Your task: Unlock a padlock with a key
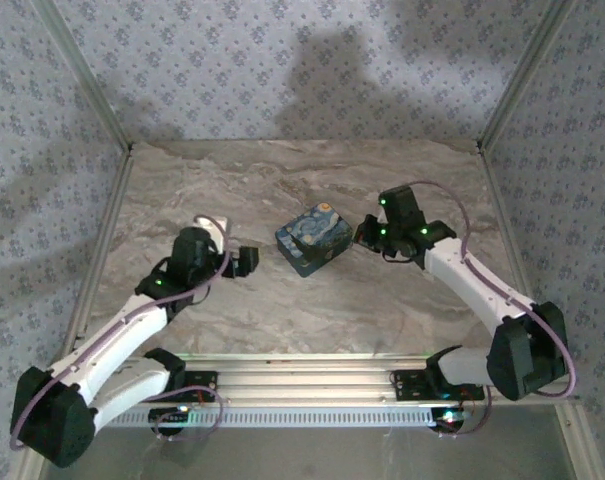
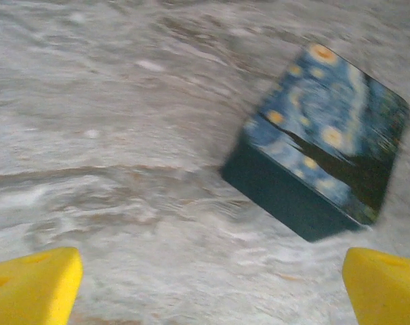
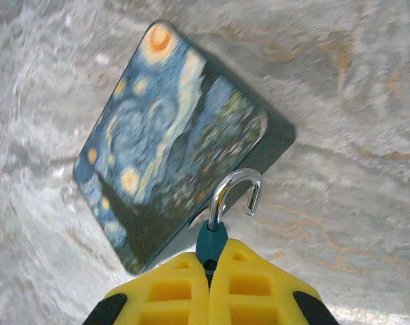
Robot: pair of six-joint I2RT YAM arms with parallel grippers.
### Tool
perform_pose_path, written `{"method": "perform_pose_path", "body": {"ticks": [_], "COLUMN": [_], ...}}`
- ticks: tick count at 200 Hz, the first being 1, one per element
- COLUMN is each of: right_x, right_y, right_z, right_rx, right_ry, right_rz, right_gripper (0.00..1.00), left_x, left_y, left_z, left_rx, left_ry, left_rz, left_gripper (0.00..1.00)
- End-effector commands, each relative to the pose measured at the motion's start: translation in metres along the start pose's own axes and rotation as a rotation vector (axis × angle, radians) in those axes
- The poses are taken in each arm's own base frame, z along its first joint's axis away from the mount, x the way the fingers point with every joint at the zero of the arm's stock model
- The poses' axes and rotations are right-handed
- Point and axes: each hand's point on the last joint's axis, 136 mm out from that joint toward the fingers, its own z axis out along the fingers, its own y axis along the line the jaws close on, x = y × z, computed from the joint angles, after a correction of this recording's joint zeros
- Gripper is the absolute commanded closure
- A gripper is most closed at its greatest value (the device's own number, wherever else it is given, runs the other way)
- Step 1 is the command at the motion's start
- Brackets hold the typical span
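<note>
We are seeing the right gripper (image 3: 209, 263) clamping the padlock (image 3: 165, 139), the left gripper (image 2: 208, 288) hanging open; we are favouring slow alignment, left bracing the padlock.

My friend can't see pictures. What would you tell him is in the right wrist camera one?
The right gripper is pinched shut on a small blue piece with a curved silver hook sticking out. Just beyond it, a block printed with a swirly blue-and-yellow night sky lies on a pale marbled table.
</note>
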Motion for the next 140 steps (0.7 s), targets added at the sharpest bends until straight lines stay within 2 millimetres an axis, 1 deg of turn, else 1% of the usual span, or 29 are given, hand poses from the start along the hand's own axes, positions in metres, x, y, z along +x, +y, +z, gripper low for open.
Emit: {"method": "perform_pose_path", "body": {"ticks": [1,22,38,44,47,49,52,61,69,80,93,112,124,134,140], "right_x": [0.034,0.069,0.095,0.102,0.11,0.109,0.112,0.125,0.135,0.148,0.157,0.159,0.156,0.151,0.147], "right_y": [0.033,0.081,0.117,0.131,0.133,0.143,0.151,0.166,0.176,0.179,0.179,0.174,0.17,0.167,0.165], "right_z": [0.009,0.039,0.066,0.075,0.083,0.084,0.088,0.104,0.117,0.136,0.154,0.169,0.171,0.169,0.167], "right_rx": [-0.054,-0.144,-0.207,-0.228,-0.229,-0.247,-0.261,-0.296,-0.314,-0.309,-0.295,-0.274,-0.26,-0.243,-0.231], "right_ry": [0.097,0.176,0.252,0.27,0.291,0.288,0.294,0.329,0.357,0.402,0.432,0.446,0.444,0.437,0.43], "right_rz": [-0.145,-0.23,-0.286,-0.304,-0.312,-0.32,-0.328,-0.353,-0.37,-0.379,-0.38,-0.364,-0.352,-0.353,-0.361], "right_gripper": [1.0,1.0,1.0,1.0,1.0,1.0,1.0,1.0,1.0,1.0,1.0,1.0,0.93,0.82,0.73], "left_x": [-0.003,0.0,0.004,0.006,0.007,0.008,0.008,0.011,0.014,0.019,0.026,0.032,0.034,0.035,0.034], "left_y": [0.031,0.06,0.078,0.081,0.083,0.084,0.085,0.087,0.087,0.089,0.091,0.094,0.096,0.098,0.099], "left_z": [-0.005,-0.003,-0.002,-0.002,-0.002,-0.003,-0.003,-0.003,-0.004,-0.006,-0.009,-0.015,-0.018,-0.02,-0.021], "left_rx": [-0.091,-0.174,-0.223,-0.229,-0.235,-0.238,-0.243,-0.252,-0.251,-0.257,-0.269,-0.291,-0.303,-0.311,-0.315], "left_ry": [0.067,0.174,0.222,0.227,0.228,0.228,0.228,0.223,0.216,0.218,0.228,0.229,0.224,0.218,0.212], "left_rz": [-0.135,-0.223,-0.287,-0.313,-0.324,-0.33,-0.337,-0.347,-0.356,-0.365,-0.363,-0.351,-0.341,-0.334,-0.33], "left_gripper": [0.02,0.02,0.02,0.02,0.02,0.02,0.02,0.02,0.02,0.02,0.02,0.02,0.02,0.02,0.02]}}
